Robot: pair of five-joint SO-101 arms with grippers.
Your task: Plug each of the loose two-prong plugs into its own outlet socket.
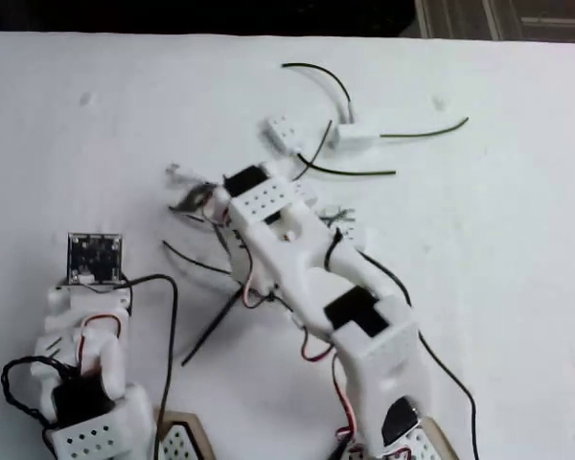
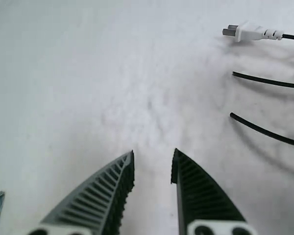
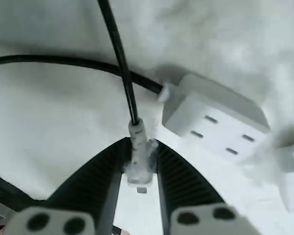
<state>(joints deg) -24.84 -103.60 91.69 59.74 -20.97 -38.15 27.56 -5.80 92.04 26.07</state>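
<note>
The left arm (image 1: 86,369) is tucked back, left gripper (image 2: 154,154) a little open, and the right arm (image 1: 302,264) is stretched out, right gripper (image 3: 142,147) squeezing a plug (image 3: 138,164).

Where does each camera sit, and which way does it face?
High view: fixed overhead, looking down on the table; left arm and right arm show.
Left wrist view: low over the table, facing past the open left gripper toward a loose plug.
Right wrist view: looks down at the right gripper, shut on a second plug beside an outlet socket.
Shared: the loose plug, also in the high view.
</note>
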